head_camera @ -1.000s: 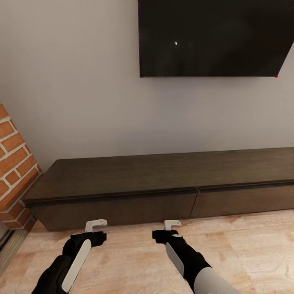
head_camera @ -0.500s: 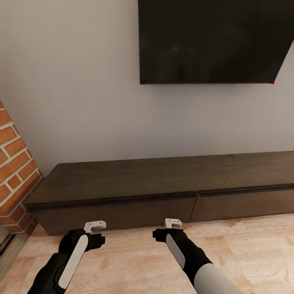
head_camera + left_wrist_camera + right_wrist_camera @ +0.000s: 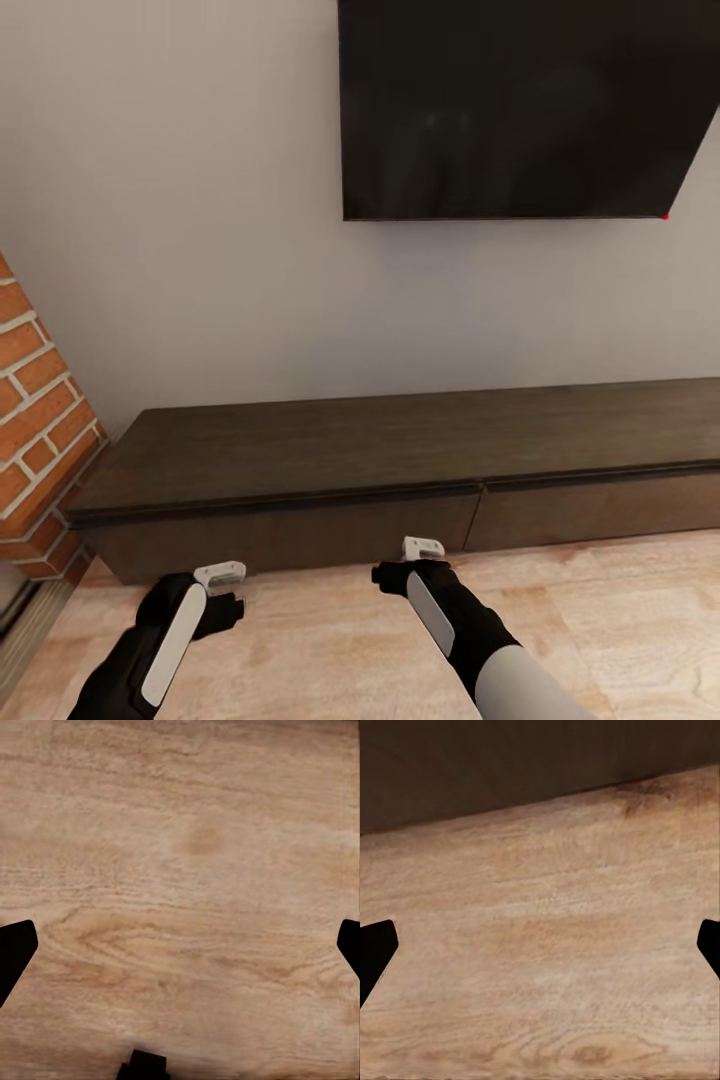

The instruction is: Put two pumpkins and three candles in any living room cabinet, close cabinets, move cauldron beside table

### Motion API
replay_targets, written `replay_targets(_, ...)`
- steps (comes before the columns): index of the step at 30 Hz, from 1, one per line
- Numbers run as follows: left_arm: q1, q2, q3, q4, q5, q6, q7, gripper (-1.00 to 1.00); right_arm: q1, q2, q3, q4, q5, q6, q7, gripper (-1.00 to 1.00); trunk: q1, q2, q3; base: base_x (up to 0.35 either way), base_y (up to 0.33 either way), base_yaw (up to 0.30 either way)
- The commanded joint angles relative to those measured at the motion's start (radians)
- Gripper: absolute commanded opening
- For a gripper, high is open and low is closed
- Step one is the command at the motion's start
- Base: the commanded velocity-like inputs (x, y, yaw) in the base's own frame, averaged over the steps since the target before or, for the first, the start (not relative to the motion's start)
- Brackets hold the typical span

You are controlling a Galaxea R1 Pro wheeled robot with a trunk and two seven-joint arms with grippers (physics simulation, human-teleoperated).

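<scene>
While my left gripper (image 3: 222, 574) and right gripper (image 3: 423, 548) hover above the wood floor (image 3: 620, 620), both spread wide and holding nothing, I see the cabinet (image 3: 400, 470) just ahead of them against the wall, its drawer fronts flush. Its right end runs out of the head view, below the dark TV (image 3: 520, 105).

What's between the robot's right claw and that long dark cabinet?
Only bare wooden floor: the right wrist view shows planks running from the right gripper to the cabinet.
</scene>
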Motion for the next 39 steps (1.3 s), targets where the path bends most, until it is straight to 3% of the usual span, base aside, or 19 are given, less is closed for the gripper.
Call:
replay_targets(1,0.0,0.001,0.006,0.025,0.001,-0.002,-0.001,1.0,0.004,0.0,-0.001,0.0,-0.007,0.014,0.0,1.0,-0.004,0.007,0.003,0.0,0.0,0.0)
replay_targets(5,-0.001,0.002,0.011,0.12,-0.002,-0.016,-0.001,1.0,0.012,0.0,0.0,-0.038,-0.016,0.087,-0.001,1.0,-0.019,0.035,0.016,0.0,0.0,0.0)
replay_targets(7,0.0,0.002,0.008,0.179,-0.001,-0.059,-0.002,1.0,0.037,0.0,0.001,-0.084,-0.013,0.102,-0.003,1.0,-0.027,0.049,0.022,0.0,0.0,0.0)
replay_targets(8,0.0,0.003,0.0,0.345,-0.004,-0.223,-0.003,1.0,0.165,0.0,0.001,-0.161,-0.007,0.107,-0.005,1.0,-0.031,0.056,0.025,0.0,0.0,0.0)
replay_targets(11,0.0,0.002,-0.002,0.487,-0.011,-0.351,-0.003,1.0,0.225,0.0,0.001,-0.187,-0.005,0.097,-0.003,1.0,-0.042,0.077,0.035,0.0,0.0,0.0)
replay_targets(17,0.0,0.006,-0.007,0.535,-0.013,-0.444,-0.003,1.0,0.285,0.0,0.006,-0.185,-0.003,-0.03,-0.001,1.0,-0.065,0.119,0.053,0.0,0.0,0.0)
replay_targets(18,0.0,0.006,-0.009,0.56,-0.014,-0.505,-0.003,1.0,0.308,-0.008,0.011,-0.18,-0.006,-0.117,0.0,1.0,-0.069,0.126,0.057,0.0,0.0,0.0)
replay_targets(25,0.001,0.007,-0.014,0.649,-0.016,-0.577,-0.003,1.0,0.315,-0.004,0.014,-0.082,-0.004,-0.152,0.005,1.0,-0.096,0.175,0.078,0.0,0.0,0.0)
replay_targets(30,0.001,0.008,-0.015,0.714,-0.016,-0.64,-0.004,1.0,0.316,0.0,0.02,-0.031,-0.003,-0.229,0.003,1.0,-0.115,0.21,0.094,0.0,0.0,0.0)
replay_targets(35,0.001,0.008,-0.015,0.729,-0.016,-0.654,-0.005,1.0,0.315,0.0,0.07,-0.02,-0.002,-0.269,-0.004,1.0,-0.134,0.245,0.11,-0.114,0.0,0.0)
replay_targets(39,0.001,0.007,-0.015,0.73,-0.016,-0.656,-0.005,1.0,0.316,0.0,0.083,-0.019,-0.002,-0.274,-0.006,1.0,-0.15,0.273,0.122,-0.214,0.0,0.0)
